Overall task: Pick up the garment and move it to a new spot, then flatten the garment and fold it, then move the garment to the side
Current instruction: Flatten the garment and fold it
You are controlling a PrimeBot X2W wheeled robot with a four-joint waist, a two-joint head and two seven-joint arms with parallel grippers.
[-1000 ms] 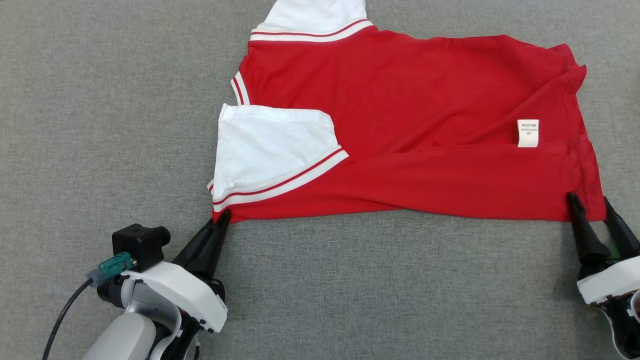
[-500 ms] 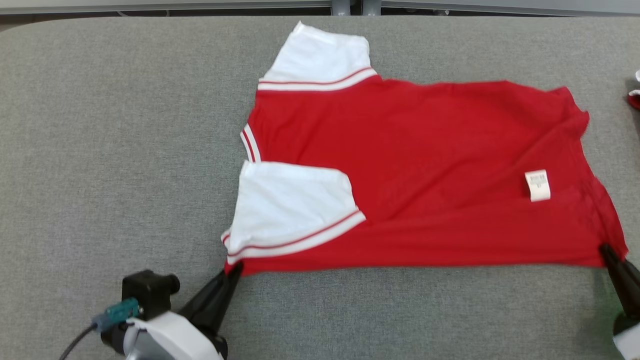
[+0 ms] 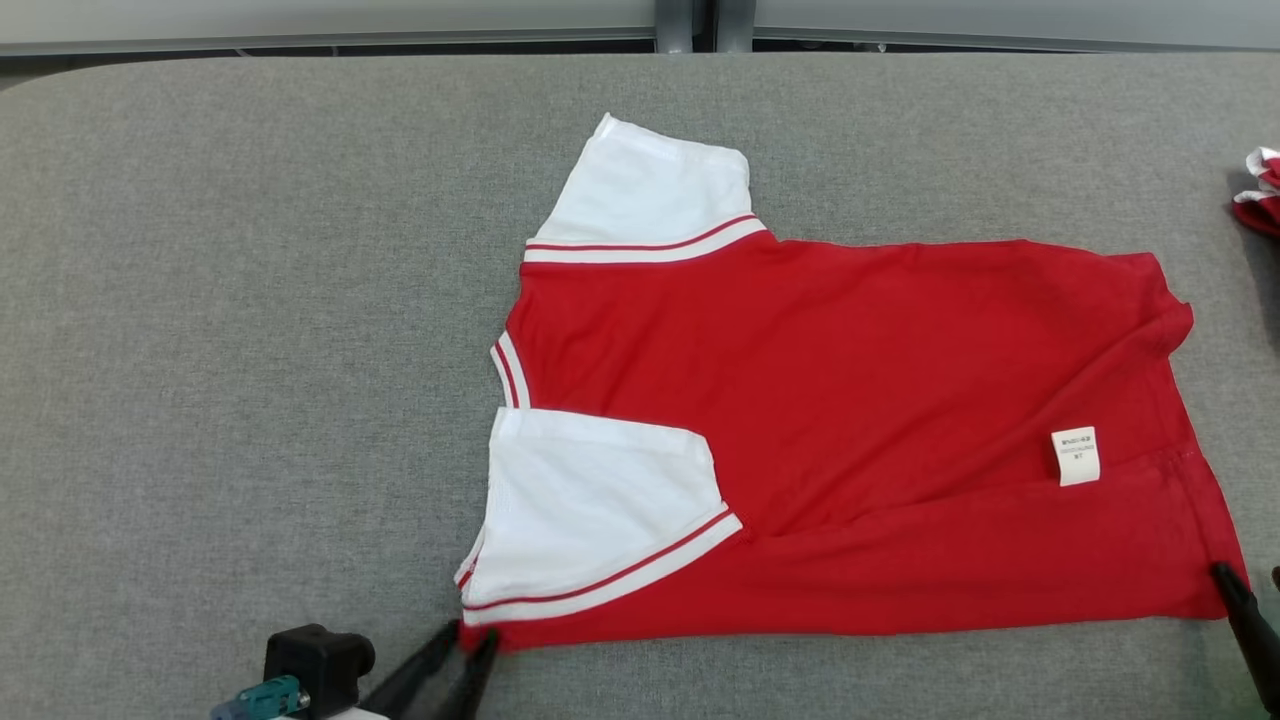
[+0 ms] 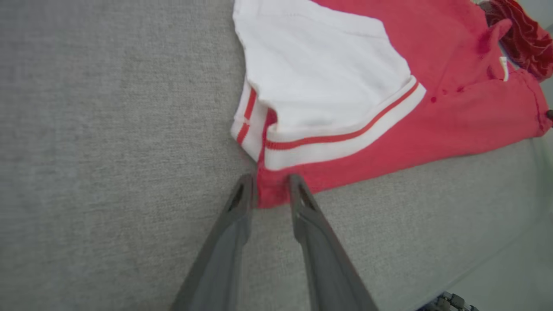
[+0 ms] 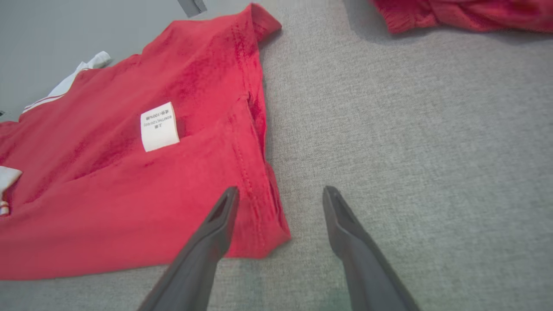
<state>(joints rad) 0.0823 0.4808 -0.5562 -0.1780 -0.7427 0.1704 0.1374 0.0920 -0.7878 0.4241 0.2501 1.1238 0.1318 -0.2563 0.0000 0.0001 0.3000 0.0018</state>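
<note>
The garment (image 3: 860,420), a red shirt with white sleeves and a white label, lies spread on the grey table (image 3: 250,350), folded along its near side. My left gripper (image 3: 470,635) sits at the near left corner. In the left wrist view that gripper (image 4: 270,188) has its jaws a little apart, with the red corner (image 4: 272,196) lying loose between the fingertips. My right gripper (image 5: 281,194) is wide open around the near right hem corner (image 5: 272,235). In the head view that gripper (image 3: 1250,578) is at the right edge.
Another bunched red and white garment (image 3: 1262,195) lies at the table's far right, seen also in the right wrist view (image 5: 453,15). The table's far edge (image 3: 300,50) runs along the top. Bare grey cloth stretches left of the shirt.
The head camera has tilted, so the whole scene sits lower in view. My left jaws, pinched on the corner before, have parted. The shirt lies a little nearer to me on the table.
</note>
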